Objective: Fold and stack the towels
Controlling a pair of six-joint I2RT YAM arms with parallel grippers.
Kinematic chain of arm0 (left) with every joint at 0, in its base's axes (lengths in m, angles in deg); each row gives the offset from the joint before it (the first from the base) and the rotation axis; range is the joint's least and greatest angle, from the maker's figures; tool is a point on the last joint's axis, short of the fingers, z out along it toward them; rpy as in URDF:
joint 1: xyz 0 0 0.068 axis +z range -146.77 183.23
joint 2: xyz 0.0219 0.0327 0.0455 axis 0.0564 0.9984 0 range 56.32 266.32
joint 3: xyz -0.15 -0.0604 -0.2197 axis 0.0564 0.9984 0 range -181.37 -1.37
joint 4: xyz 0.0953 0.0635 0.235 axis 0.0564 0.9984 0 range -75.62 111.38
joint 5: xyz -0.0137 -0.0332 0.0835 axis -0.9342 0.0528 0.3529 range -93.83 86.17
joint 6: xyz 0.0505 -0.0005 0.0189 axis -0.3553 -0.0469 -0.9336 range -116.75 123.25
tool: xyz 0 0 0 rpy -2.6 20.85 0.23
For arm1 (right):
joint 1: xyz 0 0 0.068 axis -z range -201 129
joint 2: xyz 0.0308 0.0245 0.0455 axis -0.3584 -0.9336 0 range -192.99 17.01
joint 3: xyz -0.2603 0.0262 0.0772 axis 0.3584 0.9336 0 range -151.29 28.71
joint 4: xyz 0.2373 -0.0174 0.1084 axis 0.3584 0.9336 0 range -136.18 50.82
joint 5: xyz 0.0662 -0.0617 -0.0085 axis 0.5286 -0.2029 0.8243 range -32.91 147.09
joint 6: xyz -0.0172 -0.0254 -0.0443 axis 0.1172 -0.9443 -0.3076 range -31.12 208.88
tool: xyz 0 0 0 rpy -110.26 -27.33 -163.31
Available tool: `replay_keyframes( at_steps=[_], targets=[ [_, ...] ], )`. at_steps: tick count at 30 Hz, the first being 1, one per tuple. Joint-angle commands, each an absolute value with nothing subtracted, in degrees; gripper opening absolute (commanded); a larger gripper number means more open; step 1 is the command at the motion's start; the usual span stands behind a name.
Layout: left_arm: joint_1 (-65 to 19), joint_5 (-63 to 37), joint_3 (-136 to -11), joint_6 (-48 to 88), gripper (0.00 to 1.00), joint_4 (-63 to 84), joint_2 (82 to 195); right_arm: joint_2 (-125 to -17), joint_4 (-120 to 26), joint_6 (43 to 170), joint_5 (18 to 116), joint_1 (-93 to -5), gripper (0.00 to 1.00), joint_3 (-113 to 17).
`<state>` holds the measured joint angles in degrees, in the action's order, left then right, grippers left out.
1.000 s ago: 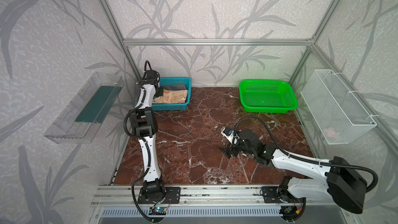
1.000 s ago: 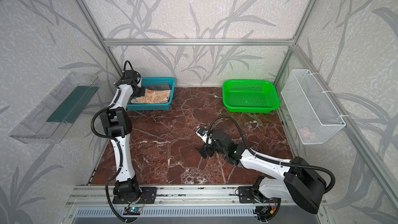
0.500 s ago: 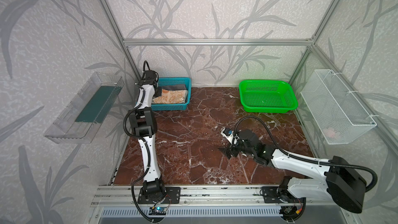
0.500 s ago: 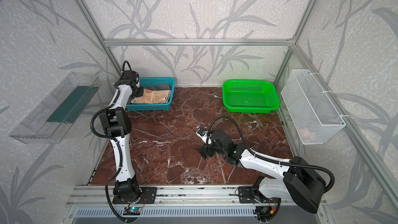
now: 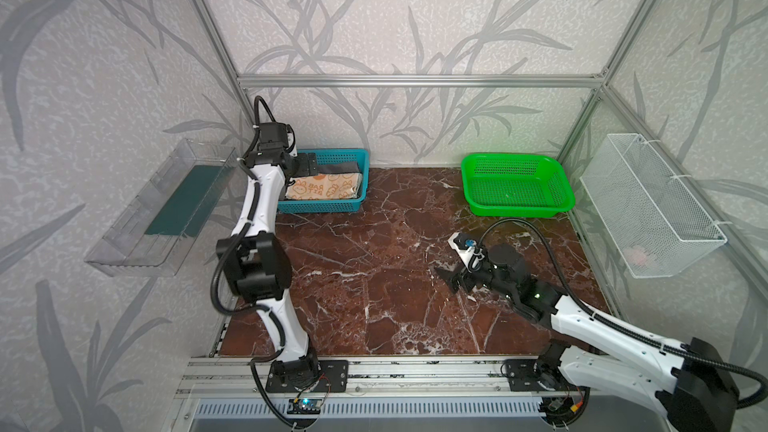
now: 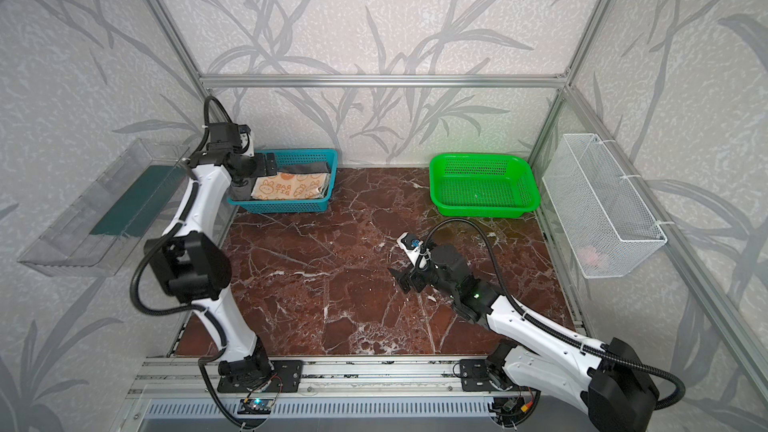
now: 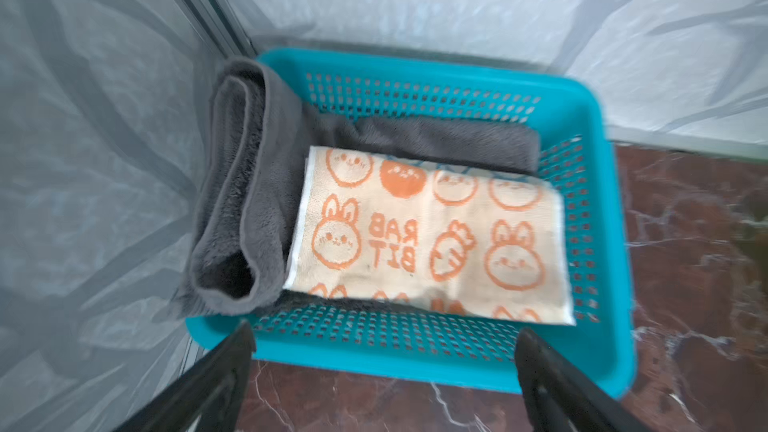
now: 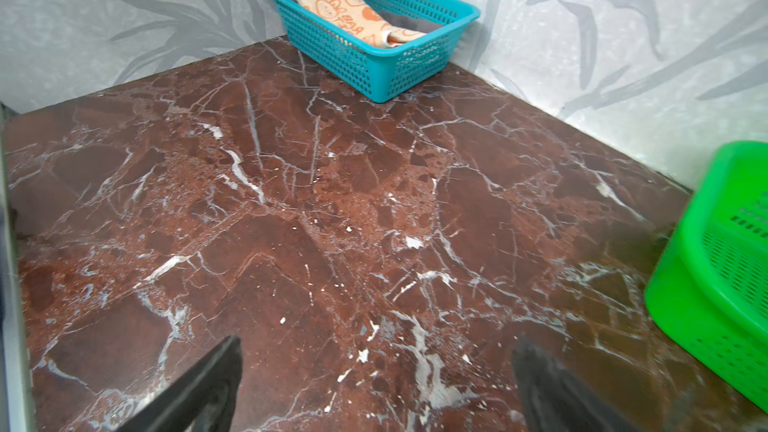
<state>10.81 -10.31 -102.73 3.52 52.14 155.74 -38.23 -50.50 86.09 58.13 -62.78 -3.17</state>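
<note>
Left gripper (image 7: 384,334): fingers spread wide, where a second ago they were shut. It has drawn back to the left end of the teal basket (image 5: 345,156); the arm is upright with the wrist bent over.
Towels: orange bunny towel (image 7: 424,234) lies folded on the dark grey towel (image 7: 245,201), both inside the basket.
Right gripper (image 8: 378,351): moved up a little, fingers apart, low over the desk (image 5: 365,268), arm stretched forward.

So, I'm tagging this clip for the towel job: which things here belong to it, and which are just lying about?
Job: orange towel, lying on the grey towel, both in the blue basket.

Lying about: green basket, wire basket on the wall, clear tray on the opposite wall.
</note>
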Motion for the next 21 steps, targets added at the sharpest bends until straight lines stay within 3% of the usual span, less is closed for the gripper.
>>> replay_keyframes(
  at_steps=[1,5,8,12,15,17,21],
  targets=[
    [7.11,-12.66,-85.57,7.26,0.99,39.78,139.95,-34.98,-43.28,88.31,56.33,-58.86,0.99,-5.43],
    [3.61,-9.69,-58.56,14.01,0.99,24.17,120.68,-32.40,-41.58,87.79,50.85,-53.52,0.99,-3.93],
    [3.55,-2.99,-45.63,17.34,0.99,19.37,112.17,-32.46,-43.33,87.95,46.13,-48.29,0.99,-1.18],
    [3.54,5.51,-32.96,15.81,0.99,10.78,106.73,-33.54,-52.10,91.15,47.29,-37.17,0.99,4.99],
    [3.63,8.25,-26.79,13.38,0.99,2.03,107.55,-34.92,-62.06,93.06,46.73,-31.13,0.99,9.80],
    [3.84,9.56,-22.51,10.84,0.99,-9.66,113.25,-37.92,-71.62,92.32,44.20,-29.28,0.99,13.29],
    [4.18,11.79,-21.84,13.30,0.99,-18.54,126.16,-45.45,-77.06,90.38,43.22,-27.36,0.99,12.60]
  ],
)
